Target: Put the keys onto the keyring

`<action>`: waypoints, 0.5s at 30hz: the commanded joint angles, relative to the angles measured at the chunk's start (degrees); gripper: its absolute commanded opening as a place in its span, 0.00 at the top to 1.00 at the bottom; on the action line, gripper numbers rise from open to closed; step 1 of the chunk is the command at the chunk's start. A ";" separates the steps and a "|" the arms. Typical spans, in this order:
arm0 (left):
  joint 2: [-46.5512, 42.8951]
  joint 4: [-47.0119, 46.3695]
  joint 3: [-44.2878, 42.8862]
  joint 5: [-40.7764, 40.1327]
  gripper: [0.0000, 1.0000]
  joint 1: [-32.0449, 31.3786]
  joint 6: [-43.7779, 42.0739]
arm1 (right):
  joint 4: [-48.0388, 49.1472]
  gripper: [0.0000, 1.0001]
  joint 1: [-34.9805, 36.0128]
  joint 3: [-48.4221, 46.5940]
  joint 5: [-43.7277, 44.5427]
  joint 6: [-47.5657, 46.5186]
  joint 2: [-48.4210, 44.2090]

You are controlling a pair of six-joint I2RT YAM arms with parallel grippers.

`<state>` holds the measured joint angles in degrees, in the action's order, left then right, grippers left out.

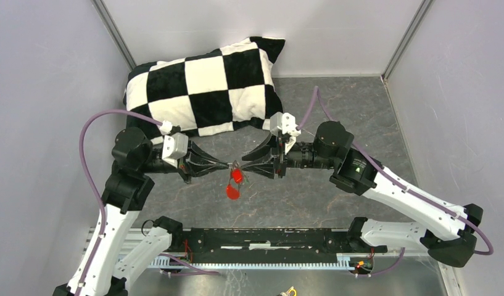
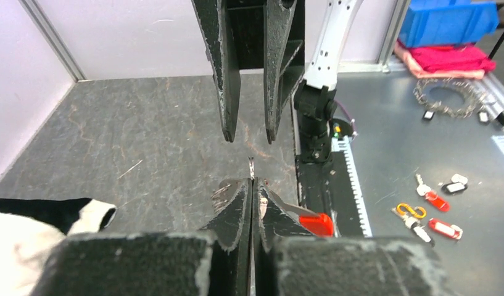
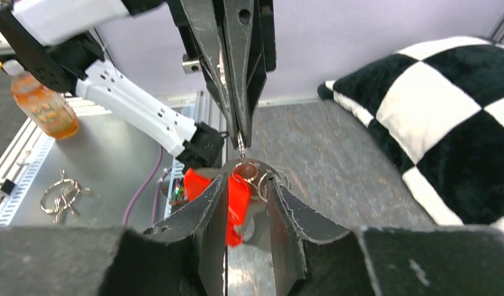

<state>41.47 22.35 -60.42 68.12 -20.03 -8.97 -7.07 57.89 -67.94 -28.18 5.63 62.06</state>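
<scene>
While the left gripper (image 1: 227,164) reaches in from the left with its jaws pressed together, it pinches a thin silvery bit of the keyring (image 3: 246,171) at its very tips. From its own wrist camera only a sliver of metal pokes out above the closed fingers. Facing it tip to tip from the right, the right gripper (image 1: 244,168) has its jaws spread, with a plain gap between them and nothing clamped.

Both meet over the middle of the grey stone-patterned table (image 1: 335,197), just near of the black-and-white checkered pillow (image 1: 206,86) that lies at the far left.

Seen from the right wrist, the small metal rings sit just under the left gripper's tips. The bright red fob (image 3: 238,206) hangs from them in the gap between the right fingers (image 3: 206,203), not squeezed.

From above, two red pieces (image 1: 237,176) dangle below the meeting point, one under the other. Which is the fob and which a red-headed key I cannot tell.

On the metal bench (image 3: 107,179) at the near side stand an orange drink bottle (image 3: 42,105) and a tangle of wire rings (image 3: 61,197).
</scene>
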 commanded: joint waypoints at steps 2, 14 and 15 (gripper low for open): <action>-1.64 -20.16 3.69 -0.32 0.98 -0.22 22.05 | 17.80 0.64 0.02 4.09 0.04 7.59 -0.37; -2.38 -20.86 4.60 -1.83 0.98 -0.24 20.35 | 22.81 0.72 0.13 4.53 -2.17 12.33 3.44; -2.42 -20.81 4.61 -1.85 0.98 -0.22 20.23 | 23.00 0.74 0.16 4.63 -2.51 12.54 3.58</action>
<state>39.62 4.95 -55.83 67.42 -20.03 8.38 12.88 57.91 -62.72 -29.02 16.25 64.60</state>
